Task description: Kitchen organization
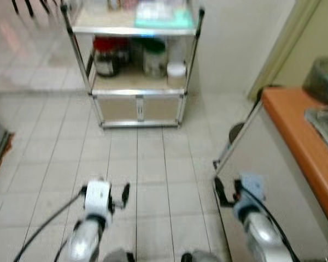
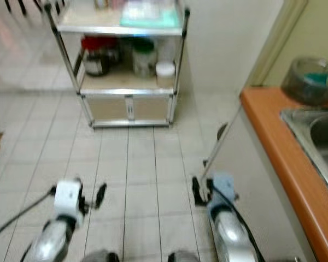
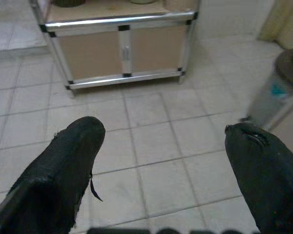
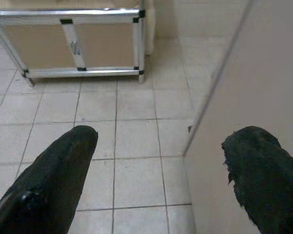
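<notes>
One metal shelf rack (image 1: 136, 93) with two cabinet doors (image 3: 124, 51) at its base. On its middle shelf, several jars, among them one red-lidded (image 1: 105, 57), one green-lidded (image 1: 154, 59), one small white (image 1: 176, 71). One orange counter (image 2: 284, 158), one sink (image 2: 317, 134), one bowl (image 2: 311, 79). Two grippers, left (image 1: 120, 197) and right (image 1: 221, 191), each spread wide.

Both head views are soft with blur. On the metal-framed shelf cart (image 1: 136, 82), the dark red-lidded jar (image 1: 105, 57) and its neighbouring containers carry labels too smeared to read, and the cart's top shelf runs off the upper edge. Right of the cart, the steel sink (image 2: 317, 136) is cut by the frame's side.
</notes>
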### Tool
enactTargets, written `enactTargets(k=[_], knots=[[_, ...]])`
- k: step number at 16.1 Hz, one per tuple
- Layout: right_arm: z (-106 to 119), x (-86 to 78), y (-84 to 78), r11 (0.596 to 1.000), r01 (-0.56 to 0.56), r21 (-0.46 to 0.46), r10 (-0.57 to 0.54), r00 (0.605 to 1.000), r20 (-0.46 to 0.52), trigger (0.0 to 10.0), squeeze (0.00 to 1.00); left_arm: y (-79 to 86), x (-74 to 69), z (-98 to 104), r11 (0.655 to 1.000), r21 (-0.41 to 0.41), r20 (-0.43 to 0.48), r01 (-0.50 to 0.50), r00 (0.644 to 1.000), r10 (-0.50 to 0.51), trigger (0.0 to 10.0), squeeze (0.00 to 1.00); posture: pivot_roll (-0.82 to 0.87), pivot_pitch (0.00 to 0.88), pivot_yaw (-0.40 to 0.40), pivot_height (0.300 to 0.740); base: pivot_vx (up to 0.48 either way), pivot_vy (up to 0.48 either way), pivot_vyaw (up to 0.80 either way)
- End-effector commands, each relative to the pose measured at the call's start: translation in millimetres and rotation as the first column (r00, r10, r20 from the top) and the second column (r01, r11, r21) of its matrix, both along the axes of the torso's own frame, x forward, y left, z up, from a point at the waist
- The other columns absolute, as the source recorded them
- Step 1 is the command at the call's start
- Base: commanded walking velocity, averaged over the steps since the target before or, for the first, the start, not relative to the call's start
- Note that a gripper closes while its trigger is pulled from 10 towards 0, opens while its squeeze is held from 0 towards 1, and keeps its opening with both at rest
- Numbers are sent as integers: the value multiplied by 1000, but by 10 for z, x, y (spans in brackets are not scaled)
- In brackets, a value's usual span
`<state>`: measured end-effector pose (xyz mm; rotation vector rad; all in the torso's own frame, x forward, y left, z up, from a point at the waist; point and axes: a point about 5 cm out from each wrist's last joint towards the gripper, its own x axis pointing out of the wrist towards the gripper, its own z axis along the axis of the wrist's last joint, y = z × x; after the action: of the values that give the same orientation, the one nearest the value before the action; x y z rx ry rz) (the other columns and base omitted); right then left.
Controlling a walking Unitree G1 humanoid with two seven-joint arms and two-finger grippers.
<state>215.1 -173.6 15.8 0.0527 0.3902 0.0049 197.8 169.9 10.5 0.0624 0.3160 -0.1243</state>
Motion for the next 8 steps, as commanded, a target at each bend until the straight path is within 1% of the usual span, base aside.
enactTargets(k=[1, 3, 5, 6, 7, 8], knots=[[62, 5, -30, 999, 31, 26, -32, 999, 17, 10000, 0, 3, -29, 4, 1000, -14, -8, -7, 1000, 7, 10000, 0, -124, 27, -14, 740, 0, 0, 0], [90, -32, -51, 999, 38, 16, -38, 999, 5, 10000, 0, 29, -105, 8, 1000, -8, -23, -29, 999, 28, 10000, 0, -124, 27, -14, 740, 0, 0, 0], [135, -30, -36, 1000, 15, 7, -16, 1000, 12, 10000, 0, 37, -119, 36, 1000, -5, -27, -29, 999, 29, 10000, 0, -125, 18, -20, 740, 0, 0, 0], [155, -22, -18, 1000, -9, -2, 9, 1000, 23, 10000, 51, 39, -115, 43, 1000, -4, -24, -30, 999, 30, 10000, 0, -125, 18, -20, 740, 0, 0, 0], [180, -26, -1, 1000, -16, 3, 16, 1000, 20, 10000, 1000, 41, -115, 65, 1000, -7, -20, -30, 999, 30, 10000, 0, -124, 15, -21, 740, 0, 0, 0], [212, -25, 12, 1000, -9, 30, 8, 999, 34, 10000, 1000, 43, -112, 78, 999, -9, -21, -31, 999, 31, 10000, 0, -124, 15, -20, 740, 0, 0, 0]])
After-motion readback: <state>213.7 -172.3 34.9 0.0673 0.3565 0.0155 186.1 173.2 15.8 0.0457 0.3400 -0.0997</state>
